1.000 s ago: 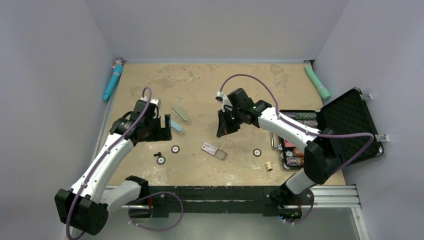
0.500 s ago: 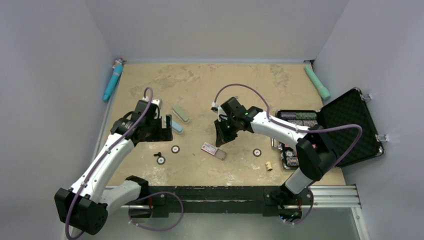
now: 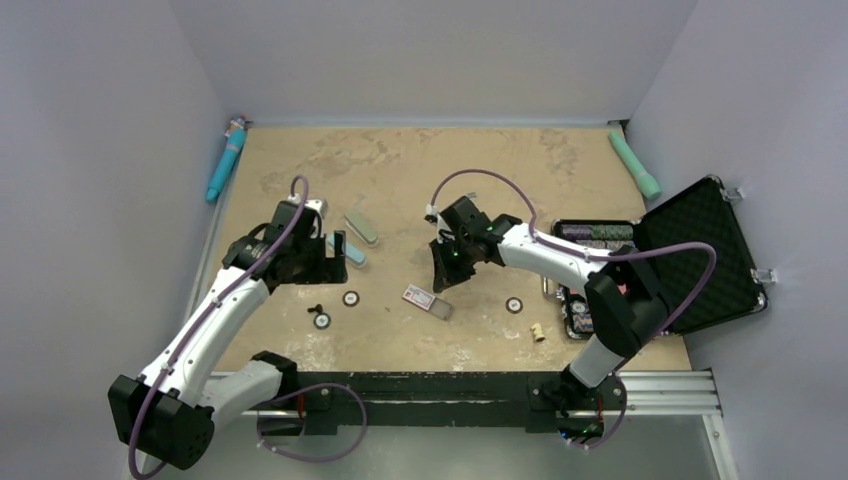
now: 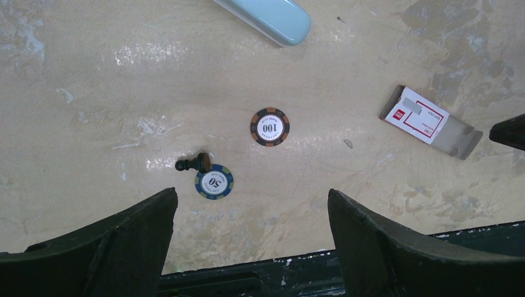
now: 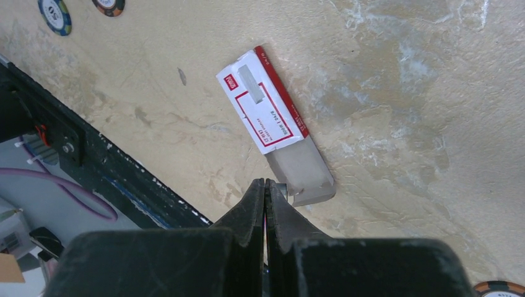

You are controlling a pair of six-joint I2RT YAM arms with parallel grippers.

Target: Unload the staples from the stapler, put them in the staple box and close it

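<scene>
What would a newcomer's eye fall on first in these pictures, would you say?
The open black case at the table's right edge stands out. Mid-table, the right gripper, shut, points at the clear end of a red-and-white box. The left gripper hangs open over two loose chips.

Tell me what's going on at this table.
The right gripper is pinched shut on what looks like the staples, a tiny grey strip. It sits right at the open tray end of a red-and-white staple box lying on the table. The left gripper hangs open and empty above two poker chips and a small black peg. The light blue stapler lies beyond them with neither gripper on it.
</scene>
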